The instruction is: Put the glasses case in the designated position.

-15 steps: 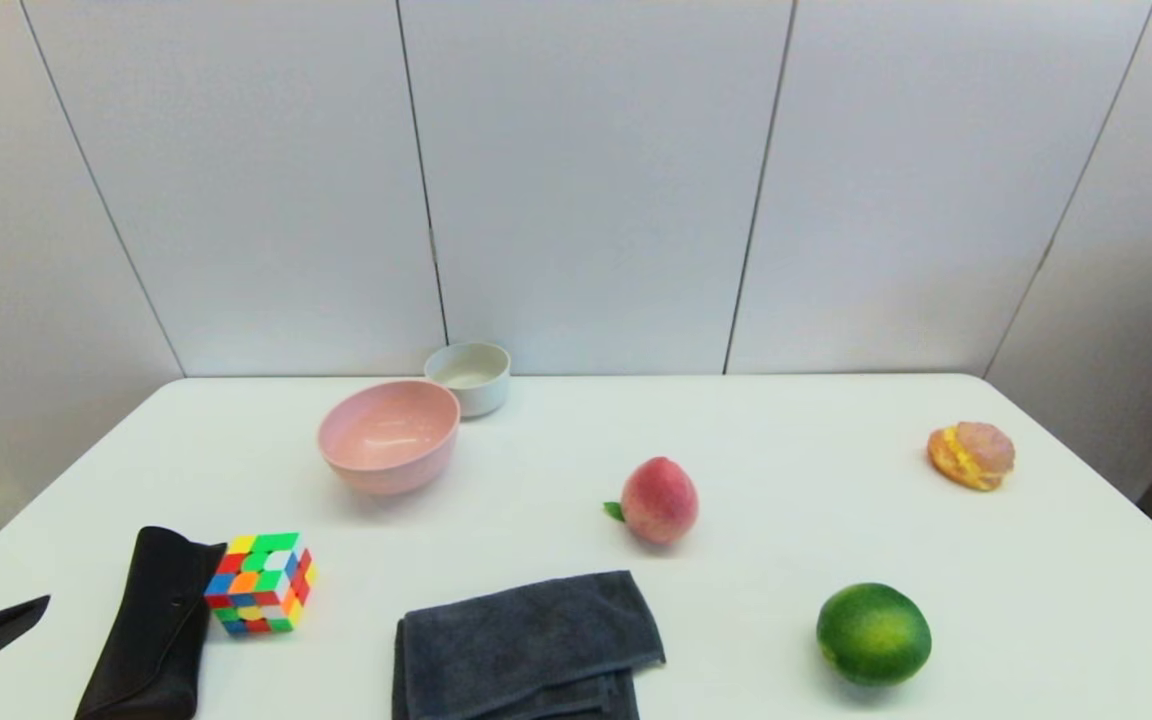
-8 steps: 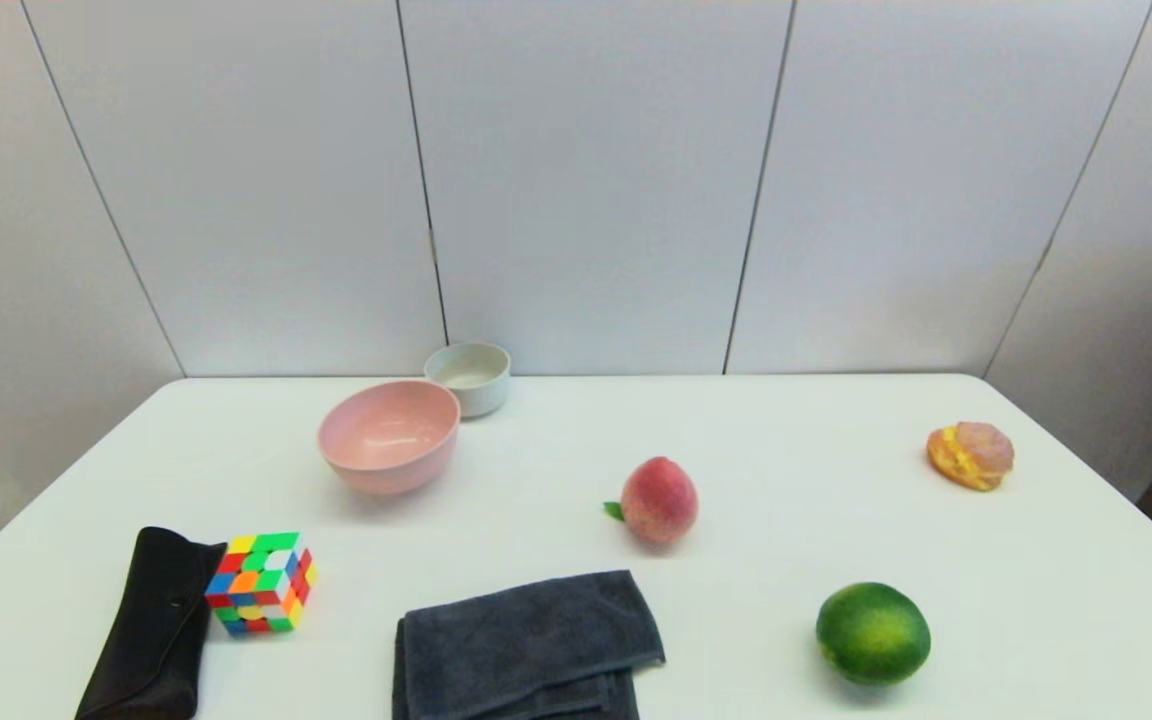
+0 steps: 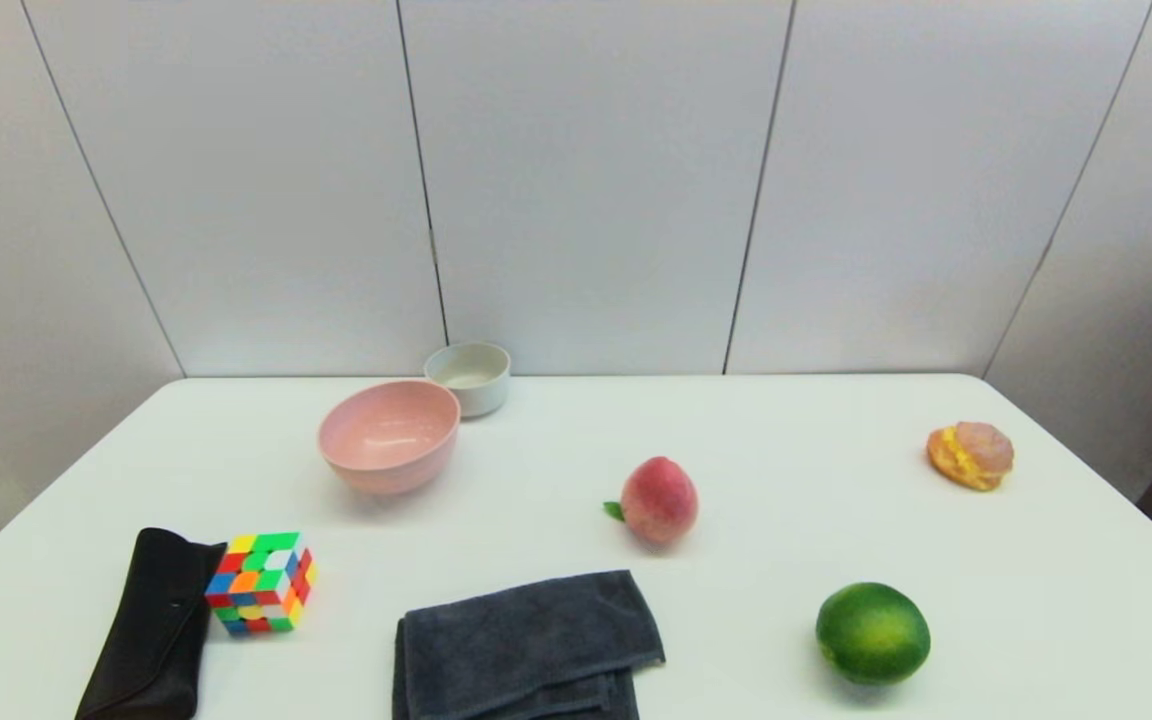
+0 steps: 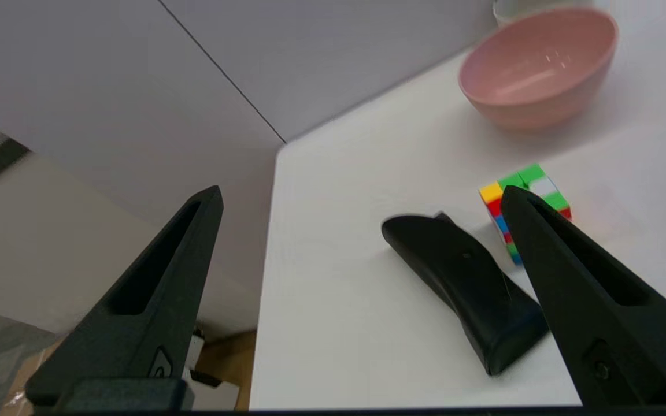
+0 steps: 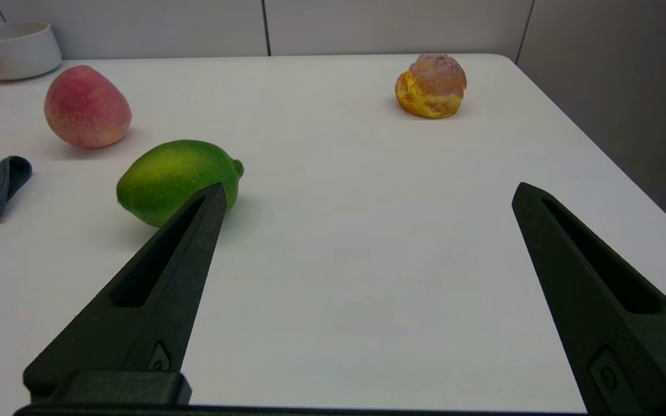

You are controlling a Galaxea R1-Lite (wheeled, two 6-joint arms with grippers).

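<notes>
Glasses case flat on tabletop, touching puzzle cube, near front left edge. Left claw spread wide, above case. Right claw spread wide near lime.

L gripper open, raised; R gripper open, low, level.

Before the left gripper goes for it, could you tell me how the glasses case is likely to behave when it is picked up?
The glasses case looks like a flat, soft pouch, so it may sag if pinched at one end. Lying low on the table, it offers the fingers little height. It sits right beside the cube, which may get nudged.
</notes>
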